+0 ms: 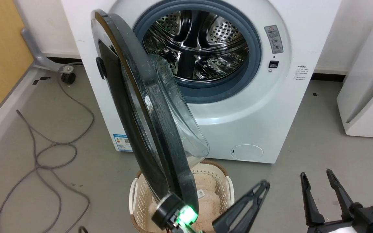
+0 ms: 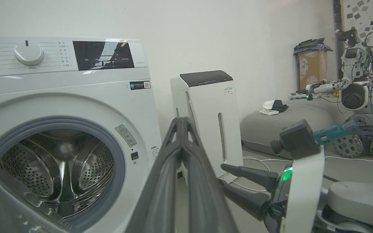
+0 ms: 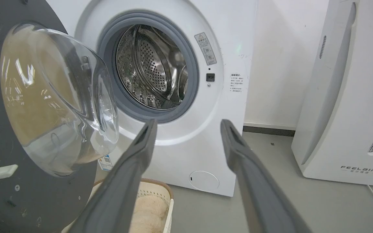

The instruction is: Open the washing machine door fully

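Grey floor; head view catches a basket, left wrist view the dial; left gripper pressed together, right gripper spread.

Glossy black washing machine door, clear glass bowl — shiny perforated steel drum, matt grey gasket.

Grey floor bears washing machine; laundry basket; loose cables.

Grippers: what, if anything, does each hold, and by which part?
Nothing is held. The left gripper is shut with nothing between its fingers; the right gripper is open and empty.
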